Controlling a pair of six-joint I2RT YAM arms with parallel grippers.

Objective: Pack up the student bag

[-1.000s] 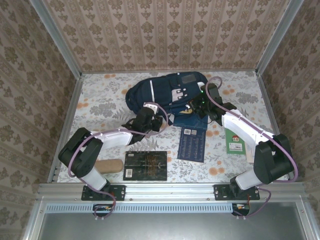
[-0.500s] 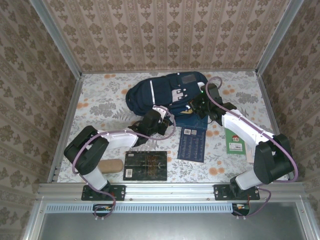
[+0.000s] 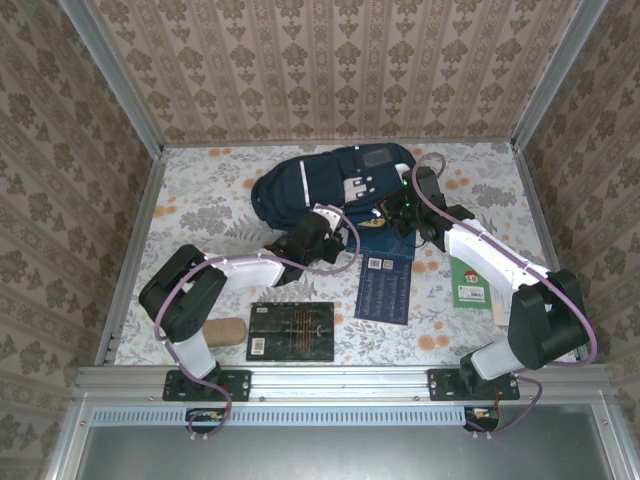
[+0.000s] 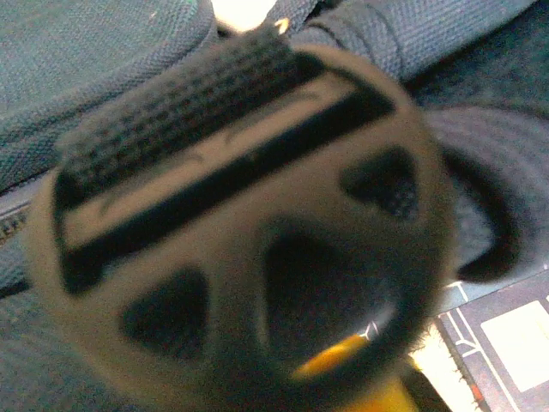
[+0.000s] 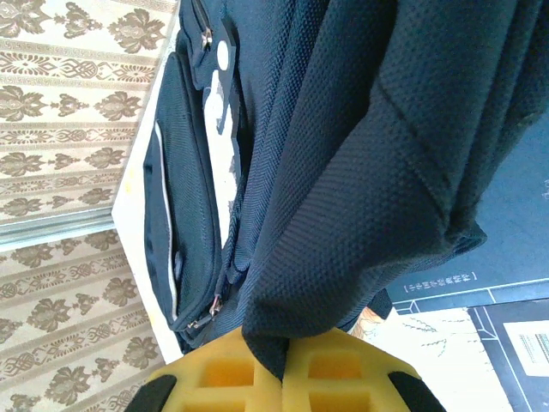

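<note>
Step in hand looks like opening the bag: nothing is packed yet. The tan case [image 3: 220, 331], black book [image 3: 292, 331], blue book [image 3: 385, 290] and green booklet [image 3: 468, 283] all lie on the table [image 3: 200, 200] in front. The next move probably needs the left gripper [image 3: 322, 232] to get a hold on the bag's near edge or strap without snagging. The mouth could then be spread against the right gripper's hold, wide enough for a book. The left arm reaches low and forward-right across the table, its gripper at the near edge of the bag [image 3: 300, 185]. Its wrist camera is pressed up against a blurred strap buckle [image 4: 240, 215], and its jaws are nearly shut, though I cannot tell whether they are still moving. The bag lies on its side at mid-back of the table, with the blue book's far end tucked just under its near edge. The right arm bends in from the right, and the right gripper [image 3: 400, 212] is at the bag's right end. The wrist view shows its yellow pads [image 5: 232, 373] clamped together on a fold of bag fabric, which hangs as if lifted.
</note>
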